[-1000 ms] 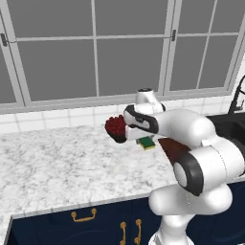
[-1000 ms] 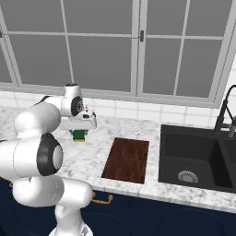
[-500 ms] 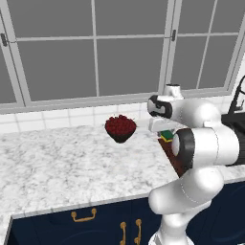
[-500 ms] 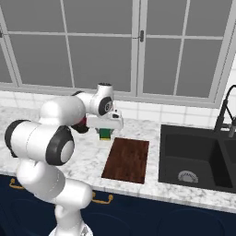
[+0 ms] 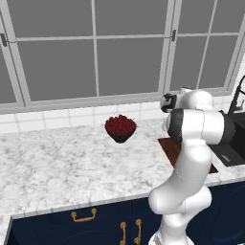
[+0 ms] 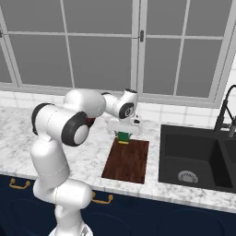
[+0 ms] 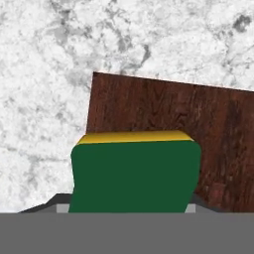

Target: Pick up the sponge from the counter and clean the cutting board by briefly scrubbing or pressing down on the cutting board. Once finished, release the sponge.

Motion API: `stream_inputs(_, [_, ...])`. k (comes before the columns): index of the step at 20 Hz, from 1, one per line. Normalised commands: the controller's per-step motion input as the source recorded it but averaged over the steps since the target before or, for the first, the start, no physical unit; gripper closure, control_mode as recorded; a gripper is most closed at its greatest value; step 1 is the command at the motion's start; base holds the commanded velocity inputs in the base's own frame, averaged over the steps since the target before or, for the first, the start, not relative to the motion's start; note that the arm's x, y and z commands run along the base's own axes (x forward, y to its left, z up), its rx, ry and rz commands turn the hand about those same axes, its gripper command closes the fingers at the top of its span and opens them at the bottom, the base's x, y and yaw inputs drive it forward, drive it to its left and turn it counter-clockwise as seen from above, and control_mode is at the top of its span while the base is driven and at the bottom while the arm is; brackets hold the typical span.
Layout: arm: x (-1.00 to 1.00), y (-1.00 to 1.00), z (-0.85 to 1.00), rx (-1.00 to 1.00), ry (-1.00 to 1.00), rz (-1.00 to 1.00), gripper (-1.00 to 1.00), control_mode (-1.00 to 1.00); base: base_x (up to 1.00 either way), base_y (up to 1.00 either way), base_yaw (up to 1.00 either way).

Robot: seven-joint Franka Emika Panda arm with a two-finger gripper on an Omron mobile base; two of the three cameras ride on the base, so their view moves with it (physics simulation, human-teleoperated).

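Observation:
The sponge (image 6: 123,137), green over yellow, hangs from my gripper (image 6: 123,134), which is shut on it, just above the far end of the dark reddish-brown cutting board (image 6: 128,159). In the hand view the sponge (image 7: 134,172) covers the fingertips, and the cutting board (image 7: 198,129) lies below it with one corner toward the upper left. In the left base view my own arm hides the gripper and the sponge; a strip of the cutting board (image 5: 171,146) shows beside it. The marble counter (image 6: 16,131) carries the board.
A dark bowl of red fruit (image 5: 120,128) stands at the back of the counter, left of the arm. The black sink basin (image 6: 198,156) lies right of the board, with a dark faucet (image 6: 227,112) behind it. Windows run along the back wall.
The arm has swung right with the sponge in its grip, from beside the bowl across the counter to above the far end of the cutting board.

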Motion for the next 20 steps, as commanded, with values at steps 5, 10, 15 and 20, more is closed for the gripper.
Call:
stream_inputs(5, [0.16,0.01,-0.49,0.00,0.00,0.00,1.00,-1.00,0.00,0.00,0.00])
stream_inputs(10, [0.12,0.03,-0.29,0.00,0.00,0.00,1.00,-1.00,0.00,0.00,0.00])
stream_inputs(15, [0.00,0.05,-0.01,0.00,-0.04,0.00,1.00,-1.00,0.00,0.00,0.00])
stream_inputs(20, [-0.04,0.16,-0.02,0.00,-0.10,0.00,1.00,-1.00,0.00,0.00,0.00])
